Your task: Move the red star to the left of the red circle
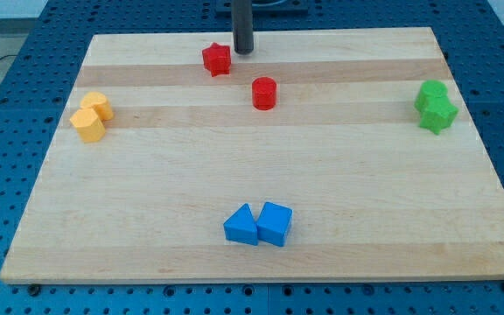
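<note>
Right up near the top edge of the wooden board [261, 175], our tip [243, 52] sits just beside the red star [217, 59], on its right, looks close to touching but we can't tell. No jaws on it, so it holds nothing. Red circle [264, 93] is below-right of the star, nothing between them. Two blue blocks [259, 224] sit bottom centre, green pair [434, 107] far right, yellow pair [91, 117] far left. Loads of bare board mid-frame.
</note>
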You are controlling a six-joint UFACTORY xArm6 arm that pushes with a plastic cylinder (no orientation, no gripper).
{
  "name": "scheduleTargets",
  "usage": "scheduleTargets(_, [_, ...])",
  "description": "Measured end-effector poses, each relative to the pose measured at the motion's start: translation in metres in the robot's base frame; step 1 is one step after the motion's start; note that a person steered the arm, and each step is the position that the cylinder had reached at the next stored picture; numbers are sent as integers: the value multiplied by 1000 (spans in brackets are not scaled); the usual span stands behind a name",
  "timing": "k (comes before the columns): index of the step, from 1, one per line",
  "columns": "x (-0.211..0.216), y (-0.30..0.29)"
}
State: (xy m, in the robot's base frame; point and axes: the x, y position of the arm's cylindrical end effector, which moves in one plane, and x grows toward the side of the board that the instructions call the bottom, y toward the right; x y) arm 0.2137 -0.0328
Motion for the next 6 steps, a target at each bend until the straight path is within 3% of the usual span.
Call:
scheduleTargets(1, [-8, -31])
scheduleTargets(3, [79, -16])
scheduleTargets(4, [75, -15])
scheduleTargets(5, [34, -19])
scheduleTargets(6, [31, -51])
